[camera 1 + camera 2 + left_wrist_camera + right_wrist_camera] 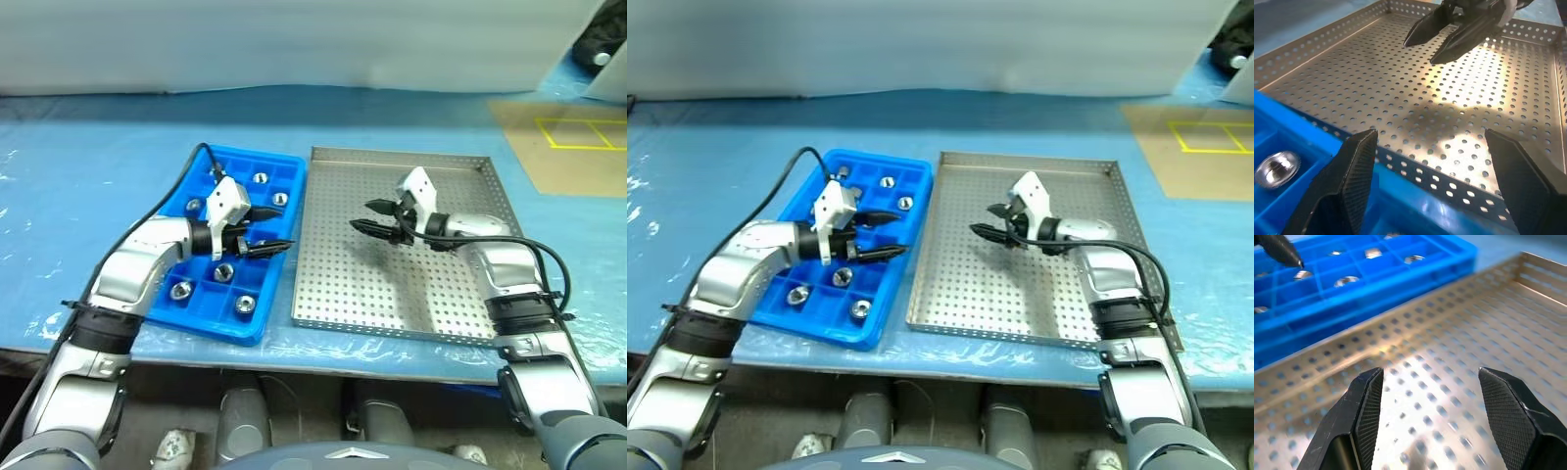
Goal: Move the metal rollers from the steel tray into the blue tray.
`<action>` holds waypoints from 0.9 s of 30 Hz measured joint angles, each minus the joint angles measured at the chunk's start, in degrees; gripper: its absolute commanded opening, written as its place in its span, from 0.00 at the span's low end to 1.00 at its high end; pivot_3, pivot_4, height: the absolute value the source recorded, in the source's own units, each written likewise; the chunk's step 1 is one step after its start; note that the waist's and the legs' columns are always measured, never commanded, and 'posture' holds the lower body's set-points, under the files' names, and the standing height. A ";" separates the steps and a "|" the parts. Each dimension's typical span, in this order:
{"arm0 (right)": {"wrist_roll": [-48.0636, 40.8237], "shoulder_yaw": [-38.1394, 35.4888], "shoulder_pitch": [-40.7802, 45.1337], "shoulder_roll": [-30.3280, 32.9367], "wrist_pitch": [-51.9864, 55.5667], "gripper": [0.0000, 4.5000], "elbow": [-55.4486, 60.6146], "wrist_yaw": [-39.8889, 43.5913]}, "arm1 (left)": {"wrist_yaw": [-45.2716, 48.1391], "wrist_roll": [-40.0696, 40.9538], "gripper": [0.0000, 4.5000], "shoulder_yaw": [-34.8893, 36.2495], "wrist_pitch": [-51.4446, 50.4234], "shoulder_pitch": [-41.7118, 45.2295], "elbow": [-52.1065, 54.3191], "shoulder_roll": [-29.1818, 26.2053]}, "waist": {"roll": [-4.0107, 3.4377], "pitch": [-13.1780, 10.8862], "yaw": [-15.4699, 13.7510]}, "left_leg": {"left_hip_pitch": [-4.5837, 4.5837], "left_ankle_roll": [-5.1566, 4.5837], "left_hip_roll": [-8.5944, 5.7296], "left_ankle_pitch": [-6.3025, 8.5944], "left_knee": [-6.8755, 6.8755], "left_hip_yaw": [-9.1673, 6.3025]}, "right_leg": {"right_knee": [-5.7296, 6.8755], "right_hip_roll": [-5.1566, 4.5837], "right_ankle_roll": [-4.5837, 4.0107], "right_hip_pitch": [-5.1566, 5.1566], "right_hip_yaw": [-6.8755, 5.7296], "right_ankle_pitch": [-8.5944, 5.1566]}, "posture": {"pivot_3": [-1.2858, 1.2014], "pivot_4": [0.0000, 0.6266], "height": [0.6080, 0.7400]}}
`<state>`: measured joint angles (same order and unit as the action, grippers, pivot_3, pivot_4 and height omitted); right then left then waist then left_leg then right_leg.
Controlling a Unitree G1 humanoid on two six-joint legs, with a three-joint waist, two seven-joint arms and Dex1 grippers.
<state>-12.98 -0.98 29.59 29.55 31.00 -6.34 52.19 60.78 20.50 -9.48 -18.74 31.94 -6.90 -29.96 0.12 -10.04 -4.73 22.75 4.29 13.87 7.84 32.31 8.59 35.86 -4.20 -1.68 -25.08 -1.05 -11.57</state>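
Observation:
The blue tray (199, 176) lies on the left and holds several metal rollers, such as one (261, 178) at the back and one (244, 305) at the front. My left gripper (274, 228) hovers open over the tray's right edge, pointing toward the steel tray (402, 162), with nothing between its fingers. The steel tray's perforated floor shows bare. Above its left-centre my right gripper (363, 215) hangs open and empty, pointing toward the blue tray. One roller (1276, 169) sits in a compartment in the left wrist view.
Both trays sit side by side on a table under blue plastic sheeting (78, 176). A brown board with yellow tape lines (573, 147) lies at the far right. The table's front edge runs just below the trays.

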 measured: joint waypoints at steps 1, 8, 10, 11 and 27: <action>-0.59 -1.62 -2.41 1.02 0.97 0.70 2.63 -1.14 | 0.48 -1.10 0.82 -0.93 1.58 2.10 -3.81 2.31 | -0.01 0.01 0.21 | -0.01 0.00 -0.01 0.00 -0.01 0.00 | -0.03 -0.01 0.00 0.05 0.00 0.00 | 0.43 0.24 1.00; -4.06 -6.84 -11.49 4.01 6.29 0.70 13.81 -4.91 | 3.12 -3.76 0.82 -2.05 7.44 7.91 -13.43 8.09 | -0.01 0.01 2.41 | -0.25 -0.27 -0.07 0.15 0.03 0.22 | -0.16 -0.01 0.06 0.19 0.25 0.04 | 0.41 0.24 1.00; -4.92 -7.17 -12.13 4.49 6.93 0.70 14.79 -5.26 | 4.00 -4.06 0.82 -2.08 7.99 8.17 -14.09 8.26 | -0.01 0.01 2.79 | -0.47 -0.30 -0.07 0.18 -0.01 0.35 | -0.15 0.00 0.07 0.29 0.35 0.04 | 0.41 0.24 1.00; -5.19 -7.17 -12.18 4.55 7.08 0.70 14.96 -5.51 | 4.25 -4.19 0.82 -2.08 8.28 8.17 -14.42 8.28 | -0.01 0.01 2.91 | -0.56 -0.34 -0.07 0.20 -0.02 0.38 | -0.15 0.00 0.07 0.36 0.38 0.03 | 0.41 0.24 1.00; -6.07 -4.23 -7.99 4.56 7.40 0.70 13.85 -5.91 | 3.09 -4.83 0.82 0.31 8.20 6.77 -12.38 7.22 | -0.01 0.01 2.28 | -0.64 -0.60 -0.12 0.36 -0.02 0.45 | -0.23 -0.03 0.07 0.48 0.44 0.03 | 0.44 0.24 1.00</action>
<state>-19.04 -5.21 21.60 34.10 38.40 7.51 46.28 63.87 15.67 -9.17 -10.54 38.71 -19.28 -22.75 0.11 -10.03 -2.46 22.11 3.69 13.75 8.20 32.30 9.03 35.64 -4.23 -1.61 -24.60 -0.62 -11.54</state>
